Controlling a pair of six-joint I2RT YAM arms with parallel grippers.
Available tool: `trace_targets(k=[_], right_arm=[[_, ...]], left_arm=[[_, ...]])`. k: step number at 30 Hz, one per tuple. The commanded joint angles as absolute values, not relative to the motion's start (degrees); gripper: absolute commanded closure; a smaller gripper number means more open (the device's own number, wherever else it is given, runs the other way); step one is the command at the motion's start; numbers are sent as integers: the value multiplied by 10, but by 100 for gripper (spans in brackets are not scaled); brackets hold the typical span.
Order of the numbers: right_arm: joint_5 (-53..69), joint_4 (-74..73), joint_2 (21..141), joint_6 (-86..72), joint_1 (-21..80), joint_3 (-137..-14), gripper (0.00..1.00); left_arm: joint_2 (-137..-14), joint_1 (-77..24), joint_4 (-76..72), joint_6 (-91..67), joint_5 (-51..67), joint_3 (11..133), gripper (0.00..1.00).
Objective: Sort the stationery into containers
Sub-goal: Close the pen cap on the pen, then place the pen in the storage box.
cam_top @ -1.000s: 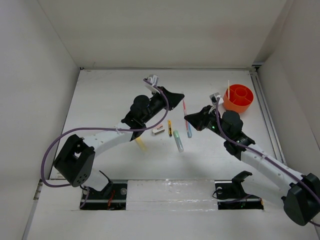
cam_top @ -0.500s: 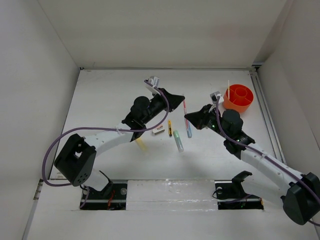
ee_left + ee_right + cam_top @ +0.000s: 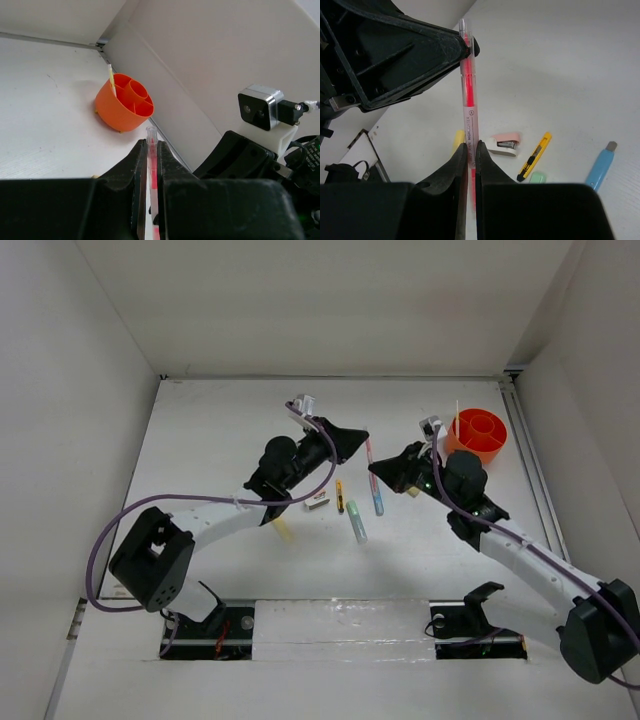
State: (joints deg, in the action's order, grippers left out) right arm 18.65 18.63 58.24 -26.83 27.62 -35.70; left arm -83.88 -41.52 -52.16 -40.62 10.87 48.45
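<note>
Grips above the bench [image 3: 200, 450]: we see the left tool [image 3: 361, 434] clenched on the far end of the thin red pen [image 3: 369, 453], the right tool [image 3: 374, 475] clamped on its middle. Right of them, the orange cup [image 3: 476, 436] stands apart.

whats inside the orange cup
The orange cup holds one thin pale stick leaning in an outer section. Other sections look empty, though their walls hide parts of the floors.
</note>
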Motion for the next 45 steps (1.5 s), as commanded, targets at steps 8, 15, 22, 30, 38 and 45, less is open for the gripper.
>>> trace_targets(k=[8, 15, 22, 30, 38, 45], right_arm=[[192, 367, 648, -285, 253, -442, 100], [212, 375, 692, -279, 222, -507, 100], [247, 448, 723, -279, 238, -481, 100], [261, 491, 726, -238, 264, -404, 100], [239, 461, 740, -184, 235, -399, 100], [240, 574, 751, -114, 76, -352, 100]], left_arm=[[-846, -425, -542, -446, 143, 468, 100], [-846, -425, -537, -436, 135, 456, 100], [-826, -425, -502, -421, 128, 462, 100], [-779, -425, -366, -366, 84, 573, 52], [-699, -425, -283, -341, 8, 634, 0], [-677, -425, -99, -376, -186, 666, 0]])
